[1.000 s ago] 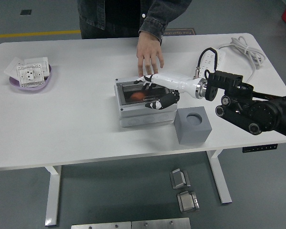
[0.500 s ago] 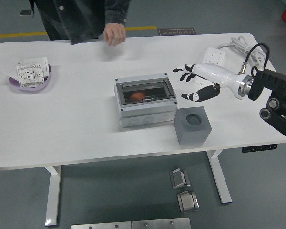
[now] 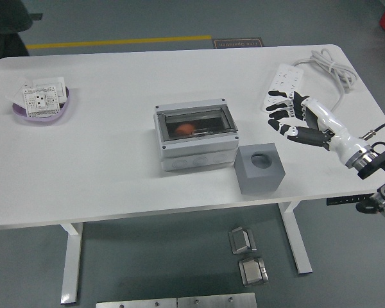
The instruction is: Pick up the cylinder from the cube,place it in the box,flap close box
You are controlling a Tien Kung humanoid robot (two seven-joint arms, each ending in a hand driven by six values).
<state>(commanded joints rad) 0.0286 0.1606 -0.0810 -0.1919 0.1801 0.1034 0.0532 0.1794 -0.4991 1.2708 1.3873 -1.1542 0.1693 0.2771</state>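
Now, nearest the camera and to the left of the robot hand (image 3: 294, 117), the grey cube (image 3: 260, 169) stands with its round socket empty. Just beyond it and further left sits the box (image 3: 195, 136), its clear flap lying down over the top, and an orange shape that I take to be the cylinder (image 3: 186, 129) shows through the flap, inside the box.

The robot hand itself hovers at the right side of the table (image 3: 115, 167) with its 5 fingers spread apart, holding nothing, well clear of both box and cube. Only 1 arm is in view.

Risks from here look small but real. If the flap is merely resting rather than latched, it may lift again; I cannot tell whether it has clicked home. A return push could pass just behind the cube but could still knock it. Right behind the robot hand lies a white power strip (image 3: 283, 85) with its cable (image 3: 327, 64), and a spread finger could snag it. Far to the left, a purple dish (image 3: 42, 110) is out of harm's way.
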